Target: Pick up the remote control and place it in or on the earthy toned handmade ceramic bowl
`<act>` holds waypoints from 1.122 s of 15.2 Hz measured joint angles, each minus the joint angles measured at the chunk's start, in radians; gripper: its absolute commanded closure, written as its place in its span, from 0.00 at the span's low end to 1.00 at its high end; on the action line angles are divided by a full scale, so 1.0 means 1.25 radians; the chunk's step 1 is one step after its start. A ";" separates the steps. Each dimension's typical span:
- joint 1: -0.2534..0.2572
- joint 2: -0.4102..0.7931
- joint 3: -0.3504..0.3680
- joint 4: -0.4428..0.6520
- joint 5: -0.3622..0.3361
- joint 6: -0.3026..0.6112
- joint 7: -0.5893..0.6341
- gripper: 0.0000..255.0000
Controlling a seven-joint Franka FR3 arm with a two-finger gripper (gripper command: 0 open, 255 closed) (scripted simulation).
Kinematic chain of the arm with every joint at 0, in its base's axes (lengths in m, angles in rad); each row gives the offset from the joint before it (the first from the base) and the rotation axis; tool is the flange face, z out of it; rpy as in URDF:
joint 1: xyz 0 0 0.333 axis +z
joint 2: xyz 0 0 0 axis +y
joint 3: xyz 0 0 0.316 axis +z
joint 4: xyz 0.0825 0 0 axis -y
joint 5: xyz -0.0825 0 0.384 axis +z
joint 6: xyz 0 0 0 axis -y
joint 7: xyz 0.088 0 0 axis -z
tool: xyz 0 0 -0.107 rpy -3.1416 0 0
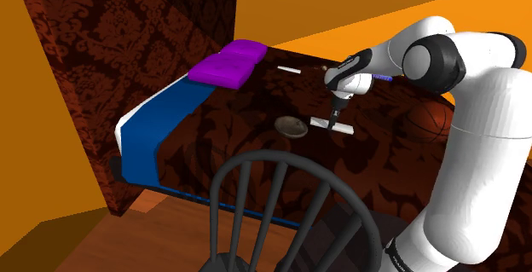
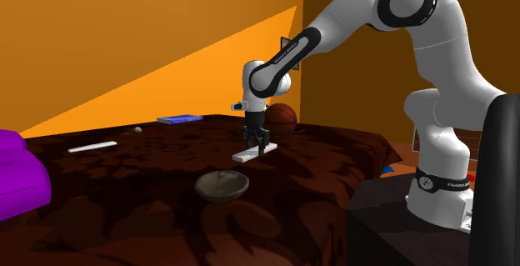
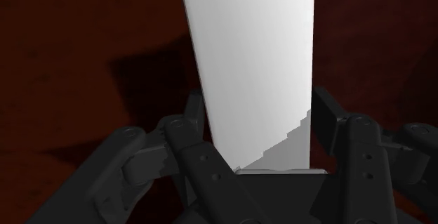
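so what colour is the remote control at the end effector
The remote control is plain white; the wrist view shows it best.

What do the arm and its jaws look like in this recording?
The arm is glossy white, built of rounded links with dark grey rings at the joints. A black strip with pale lettering runs along the forearm, and a dark band with lettering circles the base. The jaws are all black, with round bolt heads on their linkages.
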 measured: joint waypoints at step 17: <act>0.084 0.042 0.041 0.158 -0.011 -0.109 0.158 1.00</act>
